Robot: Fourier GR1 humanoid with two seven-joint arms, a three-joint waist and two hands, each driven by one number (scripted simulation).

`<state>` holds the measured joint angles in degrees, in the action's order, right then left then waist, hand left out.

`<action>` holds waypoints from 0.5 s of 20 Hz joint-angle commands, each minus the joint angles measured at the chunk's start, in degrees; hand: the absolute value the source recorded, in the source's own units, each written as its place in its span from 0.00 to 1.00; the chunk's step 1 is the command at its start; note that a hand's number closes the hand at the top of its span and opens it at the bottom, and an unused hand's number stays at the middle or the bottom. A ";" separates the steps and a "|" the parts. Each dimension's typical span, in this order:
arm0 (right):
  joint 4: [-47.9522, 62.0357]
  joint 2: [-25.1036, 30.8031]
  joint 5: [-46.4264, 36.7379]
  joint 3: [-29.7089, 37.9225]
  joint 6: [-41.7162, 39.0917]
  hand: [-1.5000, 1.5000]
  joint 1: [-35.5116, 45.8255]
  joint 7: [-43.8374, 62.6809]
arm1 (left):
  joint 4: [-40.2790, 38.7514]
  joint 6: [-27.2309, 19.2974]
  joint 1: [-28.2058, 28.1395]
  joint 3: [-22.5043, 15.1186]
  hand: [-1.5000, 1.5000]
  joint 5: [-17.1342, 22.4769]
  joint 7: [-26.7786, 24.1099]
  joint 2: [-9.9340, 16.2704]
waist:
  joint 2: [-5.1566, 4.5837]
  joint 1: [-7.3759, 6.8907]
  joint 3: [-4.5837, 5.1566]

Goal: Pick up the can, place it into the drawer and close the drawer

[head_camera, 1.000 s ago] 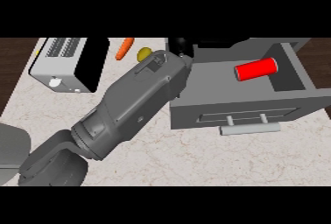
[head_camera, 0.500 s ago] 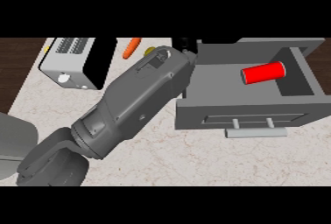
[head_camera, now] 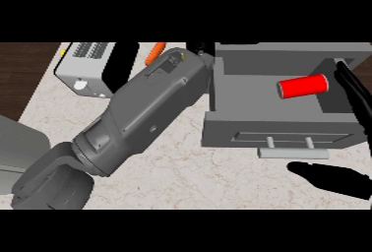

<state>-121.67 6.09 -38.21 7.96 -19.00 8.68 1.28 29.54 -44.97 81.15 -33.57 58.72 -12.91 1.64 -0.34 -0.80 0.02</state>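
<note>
The cylindrical red can (head_camera: 303, 87) is lying in the open grey drawer (head_camera: 280, 132); right hand (head_camera: 335, 179) is hovering, fingers released; left hand's state is hidden.

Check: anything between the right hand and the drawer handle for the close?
Nothing visible. The right hand's thumb sits just below the handle with bare counter between them. The can already lies inside the open drawer.

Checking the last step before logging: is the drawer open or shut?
Open. The drawer stands pulled out over the counter, its inside exposed, with the red can lying on its side in it.
</note>
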 commanded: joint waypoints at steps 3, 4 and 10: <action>15.30 1.29 -11.93 -6.43 5.56 0.00 11.88 -0.90 | 2.35 -1.49 -1.52 0.55 0.00 -1.54 1.46 -0.13 | 0.11 -0.95 0.01; 16.43 0.81 -14.16 -8.33 7.19 0.00 9.57 -2.52 | 3.35 -2.32 -0.74 -0.10 0.00 -2.35 3.48 1.23 | 0.30 -0.75 -0.01; 33.82 3.69 -22.12 -10.55 13.07 0.00 15.88 -7.45 | 7.89 -2.28 -4.01 -1.57 0.00 -4.14 6.07 4.70 | 0.22 -2.12 -0.03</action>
<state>-97.91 8.84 -54.56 -0.10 -10.00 21.28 -3.66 34.85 -46.49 78.18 -34.11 55.69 -8.86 5.29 -0.10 -2.12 0.01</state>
